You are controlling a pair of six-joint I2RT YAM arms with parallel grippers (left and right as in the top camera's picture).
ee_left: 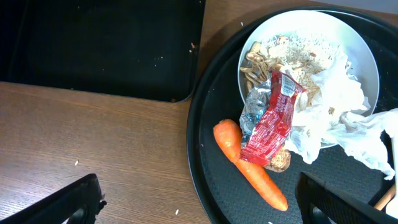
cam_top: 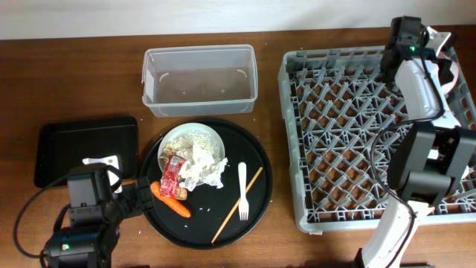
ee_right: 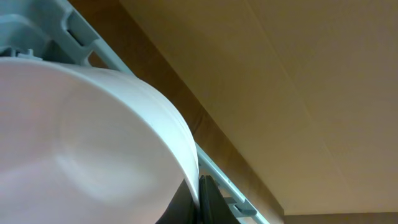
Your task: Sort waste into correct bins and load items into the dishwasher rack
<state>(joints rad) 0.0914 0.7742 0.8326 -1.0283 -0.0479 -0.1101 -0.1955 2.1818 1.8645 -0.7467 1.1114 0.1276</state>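
A white plate (cam_top: 216, 138) with rice (cam_top: 195, 140), crumpled tissues (cam_top: 202, 170) and a red wrapper (cam_top: 172, 176) sits on the round black tray (cam_top: 256, 216). A carrot (cam_top: 171, 201), white fork (cam_top: 242, 192) and chopstick (cam_top: 236, 205) lie beside it. My left gripper (ee_left: 199, 208) is open and empty, high over the tray's left edge, with the carrot (ee_left: 252, 168) just ahead. The wrapper (ee_left: 273, 118), tissues (ee_left: 339, 118) and a brown scrap (ee_left: 280, 160) lie beyond it. My right gripper (ee_right: 199, 199) is shut on the pale pink bowl's (ee_right: 93, 137) rim at the rack's (cam_top: 342, 134) far right corner. No cups show.
The clear tub (cam_top: 199, 53) stands behind the round tray and holds nothing visible. The shallow black rectangular tray (cam_top: 82, 145) lies at the left, close behind my left arm; it also shows in the left wrist view (ee_left: 93, 43). My right arm spans the rack's right side.
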